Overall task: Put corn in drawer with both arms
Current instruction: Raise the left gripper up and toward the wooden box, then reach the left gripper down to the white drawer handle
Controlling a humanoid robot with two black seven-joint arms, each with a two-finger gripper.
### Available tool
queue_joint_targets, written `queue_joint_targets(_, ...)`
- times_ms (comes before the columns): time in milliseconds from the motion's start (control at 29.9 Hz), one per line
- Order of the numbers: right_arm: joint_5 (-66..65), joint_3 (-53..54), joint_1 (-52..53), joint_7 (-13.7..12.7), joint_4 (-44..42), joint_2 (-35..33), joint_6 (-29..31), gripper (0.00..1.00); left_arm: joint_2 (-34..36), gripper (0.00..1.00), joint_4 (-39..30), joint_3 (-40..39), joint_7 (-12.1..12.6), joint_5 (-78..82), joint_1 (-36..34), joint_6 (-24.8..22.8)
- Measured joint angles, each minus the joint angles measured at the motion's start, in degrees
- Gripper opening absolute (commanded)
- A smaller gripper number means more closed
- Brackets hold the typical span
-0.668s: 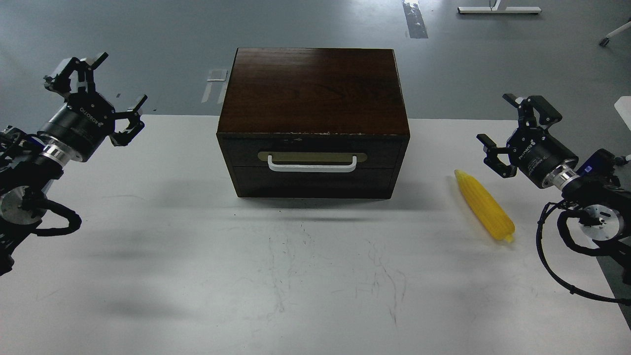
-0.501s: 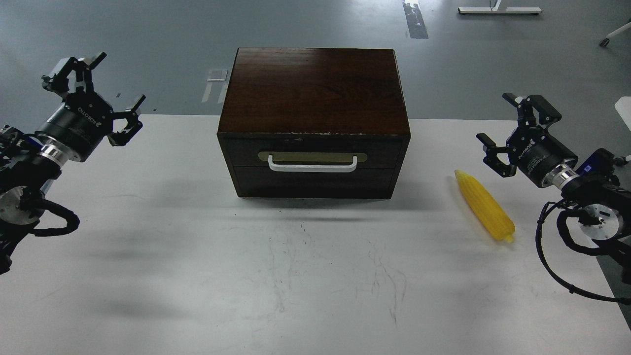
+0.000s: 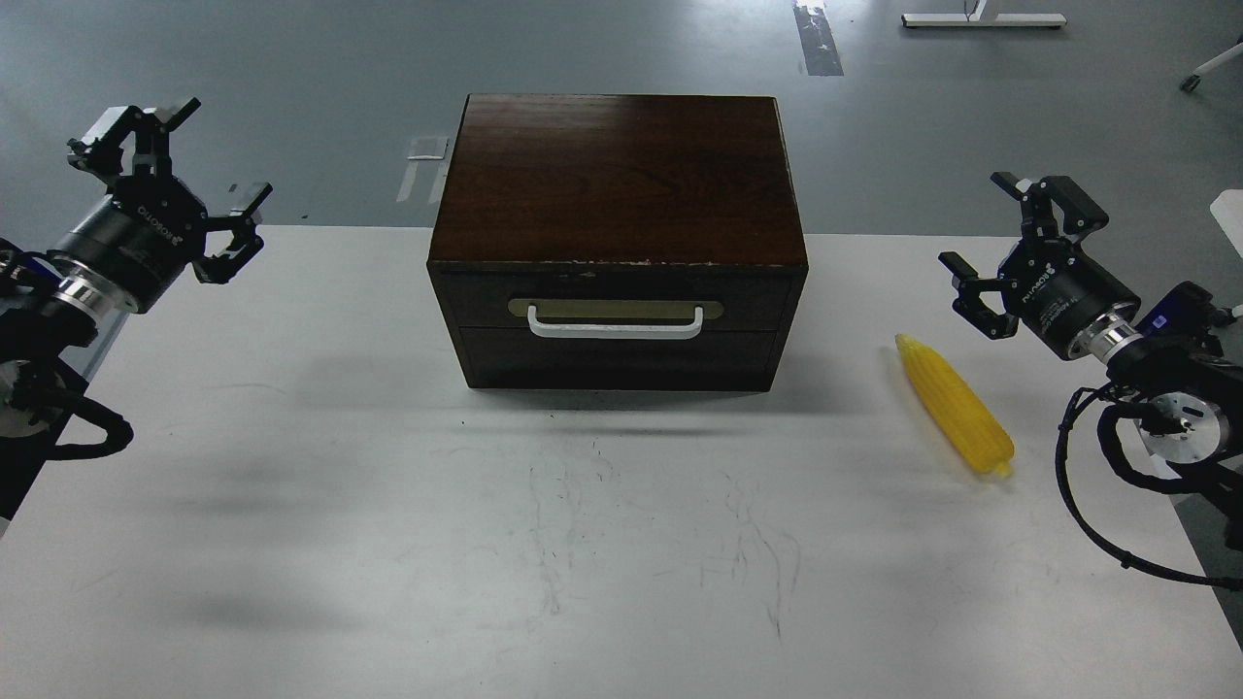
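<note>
Left hand [image 3: 167,155] raised, fingers apart, right hand [image 3: 1005,241] spread above corn [image 3: 954,404], drawer [image 3: 616,301] closed

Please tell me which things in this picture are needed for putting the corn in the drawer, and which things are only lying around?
Needed:
- corn, lying on the table
- drawer, shut
- left gripper, open
- right gripper, open

Only around:
- table
- white frame on the floor behind
- tape marks on the floor
</note>
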Motion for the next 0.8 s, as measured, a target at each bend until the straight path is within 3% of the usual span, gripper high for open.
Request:
queue_joint_targets(267, 0.00, -0.01, 0.58, 0.00, 0.08, -0.50, 0.00, 1.00, 1.51, 0.98, -1.17, -0.33, -0.43, 25.83, -14.93, 0.00)
queue_joint_targets(568, 0.00, -0.01, 0.61, 0.00, 0.10, -0.79, 0.00, 1.00, -1.85, 0.98, -14.37, -0.19, -0.43, 58.60, -30.02, -0.01)
queue_joint_targets(802, 0.00, 0.08, 0.60, 0.00, 0.10, -0.87, 0.00, 1.00, -7.51, 0.98, -23.55, 1.47, -0.44, 85.03, -33.73, -0.01)
